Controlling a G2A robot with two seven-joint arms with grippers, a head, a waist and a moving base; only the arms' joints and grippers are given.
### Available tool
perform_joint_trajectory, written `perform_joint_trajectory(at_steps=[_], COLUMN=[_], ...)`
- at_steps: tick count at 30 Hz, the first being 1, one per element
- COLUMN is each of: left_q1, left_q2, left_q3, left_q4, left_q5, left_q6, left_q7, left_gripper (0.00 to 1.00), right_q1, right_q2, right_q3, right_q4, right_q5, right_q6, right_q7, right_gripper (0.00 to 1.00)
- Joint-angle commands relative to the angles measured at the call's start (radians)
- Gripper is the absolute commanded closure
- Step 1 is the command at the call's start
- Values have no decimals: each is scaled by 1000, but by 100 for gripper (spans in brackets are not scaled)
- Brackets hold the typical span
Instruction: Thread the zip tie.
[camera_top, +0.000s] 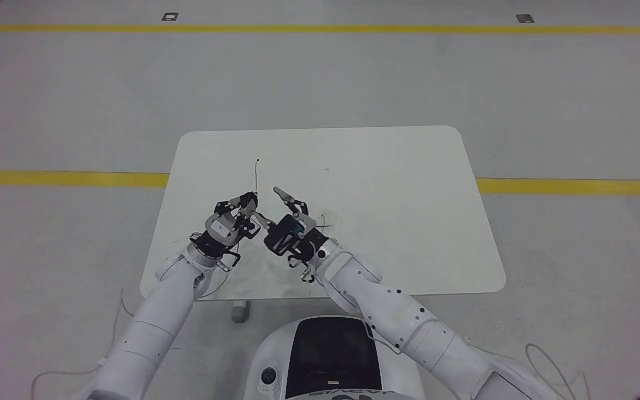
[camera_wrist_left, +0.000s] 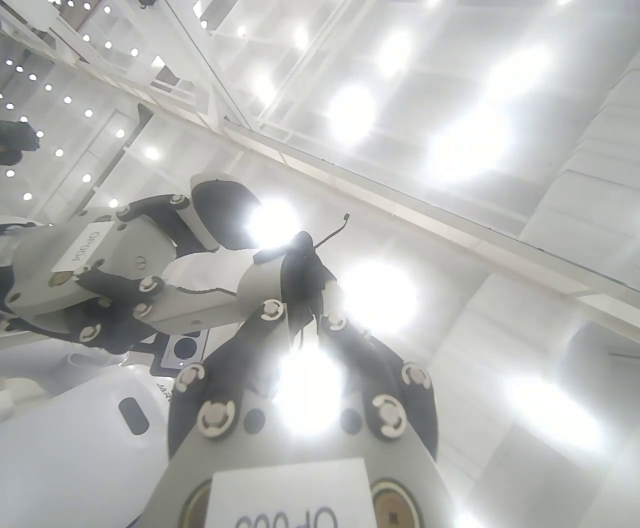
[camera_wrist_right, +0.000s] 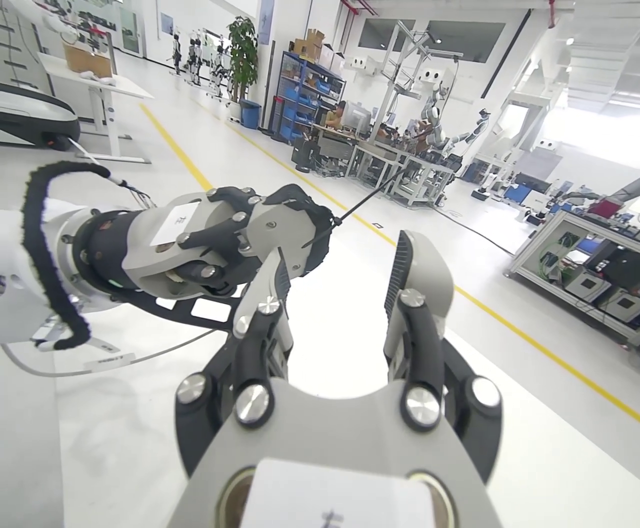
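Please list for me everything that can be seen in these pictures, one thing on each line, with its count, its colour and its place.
zip tie: one, black, held above the table, free end pointing away from the robot.
table: one, white, in front of the robot.
floor lines: two, yellow, one far beyond the table, one running past the table's two sides.
potted plant: one, green, far off in the room behind.
left gripper: one, grey and black, above the near part of the table, shut on the zip tie.
right gripper: one, grey and black, close beside the left gripper, open, holding nothing.
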Motion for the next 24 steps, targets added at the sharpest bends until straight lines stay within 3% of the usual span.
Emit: perform_joint_trajectory(at_steps=[1,18,24], left_q1=[0,0,0], left_q2=[0,0,0], left_q3=[0,0,0], left_q4=[0,0,0], left_q5=[0,0,0], left_q6=[0,0,0], left_q7=[0,0,0], left_gripper=[100,100,100], right_q1=[2,16,19], right_q2=[-4,-23,-29], right_q3=[0,-7,-8], right_q4=[4,23,30], right_q5=[0,-6,-6], right_q6=[-1,1,5], right_q7=[-3,-6,4], right_gripper=[58,72,82])
